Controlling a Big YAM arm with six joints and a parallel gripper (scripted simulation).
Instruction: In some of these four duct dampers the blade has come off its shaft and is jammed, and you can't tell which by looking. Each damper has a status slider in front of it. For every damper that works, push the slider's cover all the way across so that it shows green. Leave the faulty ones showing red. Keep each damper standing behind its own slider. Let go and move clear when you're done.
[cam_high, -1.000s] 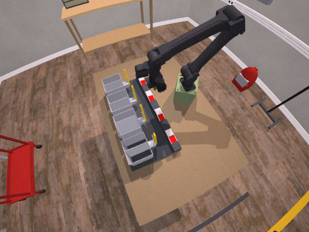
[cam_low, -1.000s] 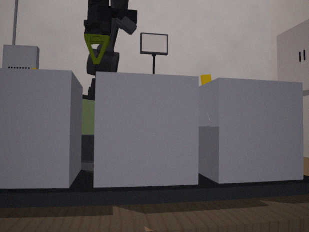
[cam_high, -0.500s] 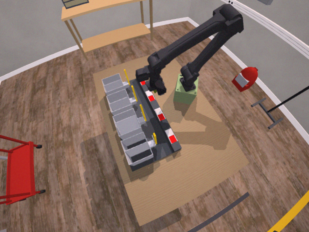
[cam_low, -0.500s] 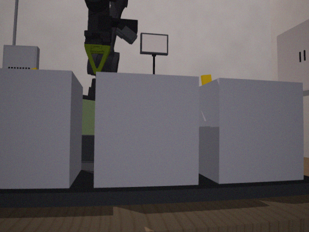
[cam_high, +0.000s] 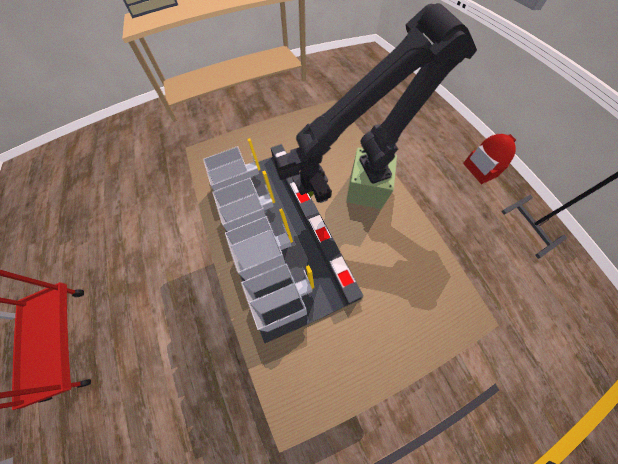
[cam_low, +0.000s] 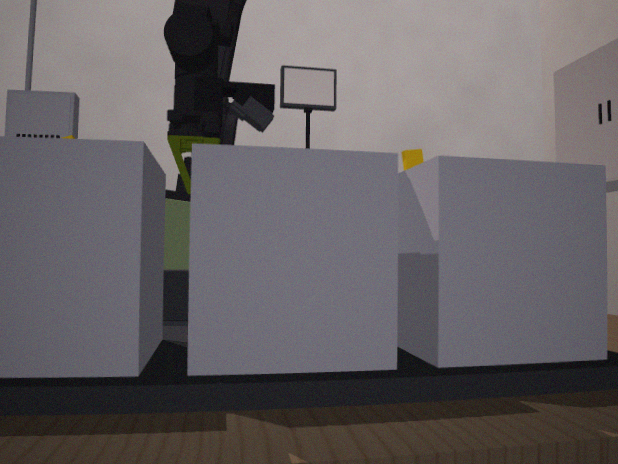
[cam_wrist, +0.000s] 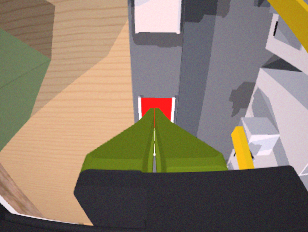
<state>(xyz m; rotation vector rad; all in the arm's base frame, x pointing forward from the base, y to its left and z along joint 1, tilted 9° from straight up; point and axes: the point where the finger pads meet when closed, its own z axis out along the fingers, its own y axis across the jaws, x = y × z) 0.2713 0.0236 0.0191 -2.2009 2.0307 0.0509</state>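
A black robot arm (cam_high: 365, 90) (cam_low: 192, 60) reaches over a wooden table (cam_high: 400, 345), its green-fingered gripper (cam_high: 311, 194) (cam_wrist: 154, 115) closed on nothing above a red-and-white slider (cam_high: 302, 195) (cam_wrist: 156, 106). Four grey box-shaped dampers with yellow handles stand in a row behind the sliders. A red cart (cam_high: 42, 345) stands beyond, on the wood floor.

The table (cam_high: 400, 345) looks like pale grained wood, matt. The floor (cam_high: 125, 200) resembles rough brown wood planks. The boxes (cam_high: 255, 252) (cam_low: 292, 260) look smooth, matt grey; the cart (cam_high: 42, 345) resembles smooth painted metal.
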